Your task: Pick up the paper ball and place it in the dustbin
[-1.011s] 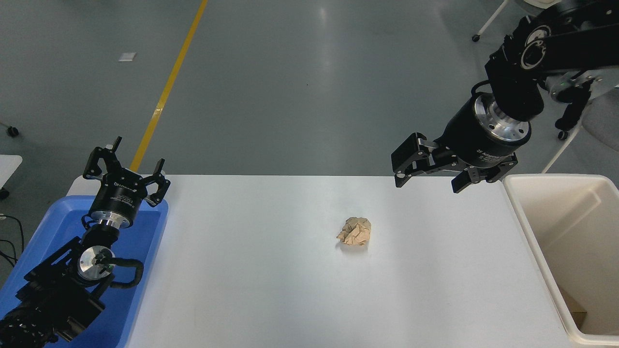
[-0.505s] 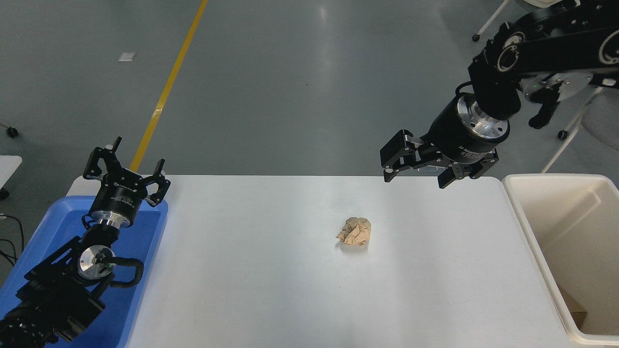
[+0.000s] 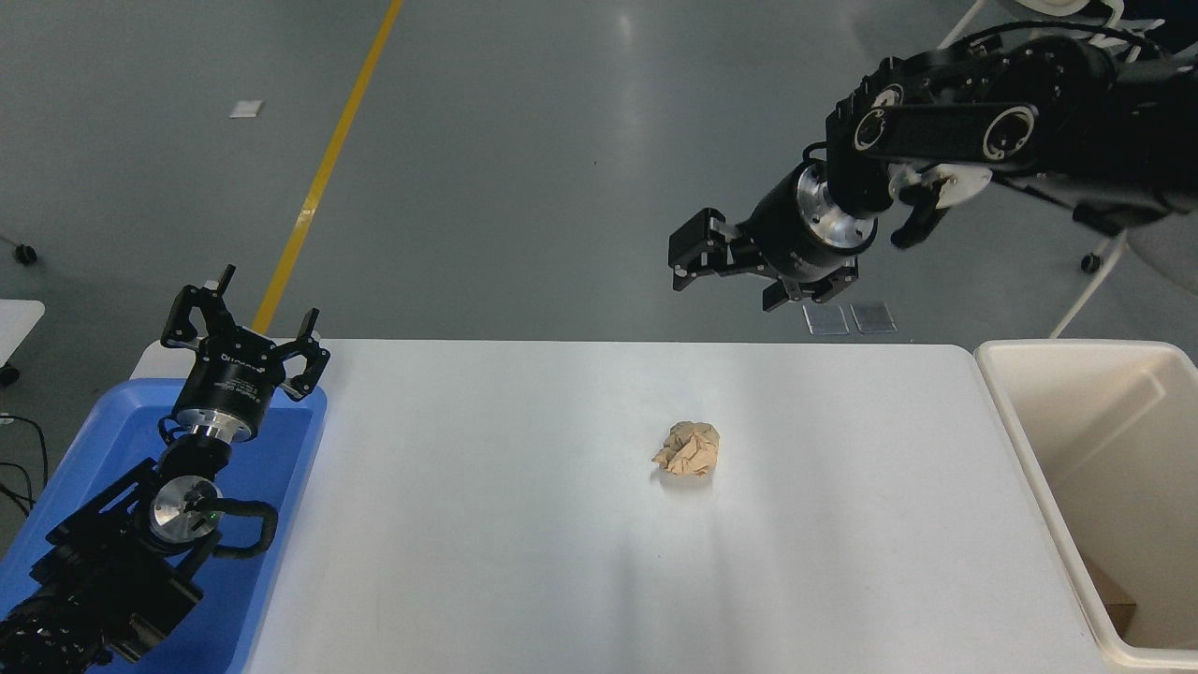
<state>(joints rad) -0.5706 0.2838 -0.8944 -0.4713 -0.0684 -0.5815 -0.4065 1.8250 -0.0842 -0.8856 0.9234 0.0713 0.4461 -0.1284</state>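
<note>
Two black arms show in the head view, and only the right one is out over the scene: it reaches in from the upper right, forearm nearly level, with the right gripper [image 3: 730,276] tipped down and leftward, its jaws spread wide and empty. The paper ball [image 3: 688,449] lies on the white table [image 3: 524,524] well below the gripper and slightly to its left (apart from it, nothing touching), while the dustbin [image 3: 1020,440] stands off to the gripper's lower right at the table's end. The left gripper [image 3: 245,332] is parked at the lower left over a blue tray [image 3: 281,468], fingers apart and holding nothing. Beyond the table's far edge is a grey floor [image 3: 524,168] with a yellow line [image 3: 323,173], and two small grey squares [image 3: 850,318] lie just under the right gripper. Compared with half a second ago, the right gripper has swung left and slightly lower, uncovering those squares; the ball and the left arm have not moved.
</note>
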